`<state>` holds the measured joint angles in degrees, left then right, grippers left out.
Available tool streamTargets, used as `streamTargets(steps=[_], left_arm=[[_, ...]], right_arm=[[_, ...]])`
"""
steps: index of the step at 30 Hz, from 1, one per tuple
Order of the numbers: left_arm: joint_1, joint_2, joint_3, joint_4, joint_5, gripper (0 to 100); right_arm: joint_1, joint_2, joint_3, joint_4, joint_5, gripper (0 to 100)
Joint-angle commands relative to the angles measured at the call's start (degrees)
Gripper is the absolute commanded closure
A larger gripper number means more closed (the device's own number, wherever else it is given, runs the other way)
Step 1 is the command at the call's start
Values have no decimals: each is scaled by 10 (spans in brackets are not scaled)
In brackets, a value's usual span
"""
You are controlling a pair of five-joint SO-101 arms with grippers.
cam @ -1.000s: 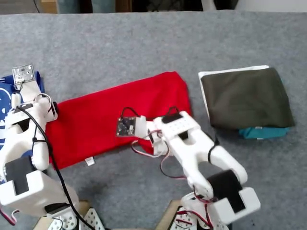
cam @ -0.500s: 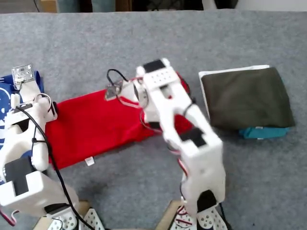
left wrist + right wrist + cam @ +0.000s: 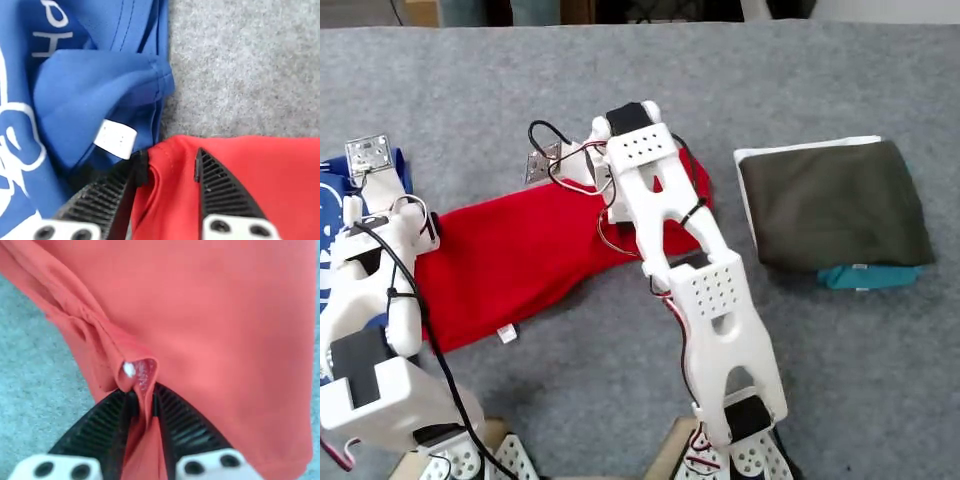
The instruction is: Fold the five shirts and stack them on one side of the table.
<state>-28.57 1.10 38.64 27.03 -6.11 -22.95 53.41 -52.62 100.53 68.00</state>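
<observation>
Fabric of a blue shirt (image 3: 328,215) with white print lies at the far-left edge of the grey table (image 3: 770,80), partly under the left arm (image 3: 370,300). In the left wrist view a white tag (image 3: 115,139) shows on its folded edge. Just beside it, touching, is the left end of the red shirt (image 3: 510,260), spread as a long band slanting from near left to far right. The left gripper (image 3: 167,162) sits on that left corner with its jaws spread, the red hem lying between them. A small white label (image 3: 507,336) shows at the shirt's near edge. The right arm (image 3: 710,300) stretches from the near edge across the red shirt's right end. The right gripper (image 3: 142,390) is pressed together, pinching a bunched fold of red cloth between its ribbed pads (image 3: 172,410). Well apart to the right sits a stack: a folded dark olive shirt (image 3: 830,200) on top, a white shirt (image 3: 800,148) edge showing at its far side and a teal shirt (image 3: 865,277) at its near side
</observation>
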Motion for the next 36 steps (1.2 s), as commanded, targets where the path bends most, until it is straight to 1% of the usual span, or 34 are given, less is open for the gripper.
streamTargets(steps=[1, 5, 7, 9, 11, 13, 14, 15, 16, 18, 19, 20, 21, 23, 25, 28, 32, 34, 36], left_arm=[[-3, -4, -26, -9, 4, 823], [-3, -6, -22, -8, 4, 826], [-5, -6, -22, -8, 4, 852], [-2, -6, -22, -8, 3, 880], [-2, -6, -23, -8, 4, 895], [-2, -7, -23, -8, 4, 895], [-2, -7, -23, -8, 4, 895], [-2, -7, -24, -8, 4, 895], [-2, -7, -25, -8, 4, 895], [-2, -7, -25, -8, 4, 895], [-2, -7, -25, -8, 4, 894], [-2, -7, -25, -8, 4, 894], [-2, -7, -25, -7, 4, 894], [-2, -8, -22, -2, 4, 889], [-1, -10, -38, 43, 11, 840], [-2, -23, -72, 119, 55, 768], [-2, -70, -115, 257, 93, 761], [-2, -93, -125, 298, 125, 760], [-6, -118, -124, 326, 139, 736]], right_arm=[[7, -7, -29, 6, 7, 927], [9, -7, -42, -2, 6, 729], [14, -7, -67, -4, 2, 645], [18, -7, -105, -4, -30, 590], [26, -7, -149, 5, -72, 579], [35, -8, -175, 8, -95, 597], [40, -9, -180, 8, -104, 626], [42, -14, -179, 8, -110, 676], [42, -22, -175, 9, -116, 753], [41, -48, -152, 9, -139, 970], [40, -65, -137, 8, -155, 986], [40, -83, -115, 8, -171, 929], [41, -103, -91, 8, -184, 904], [42, -145, -38, 8, -204, 935], [40, -193, 23, 8, -217, 989], [39, -270, 125, 7, -236, 979], [39, -370, 262, 7, -238, 985], [39, -419, 325, 7, -238, 984], [39, -464, 378, 7, -238, 984]])
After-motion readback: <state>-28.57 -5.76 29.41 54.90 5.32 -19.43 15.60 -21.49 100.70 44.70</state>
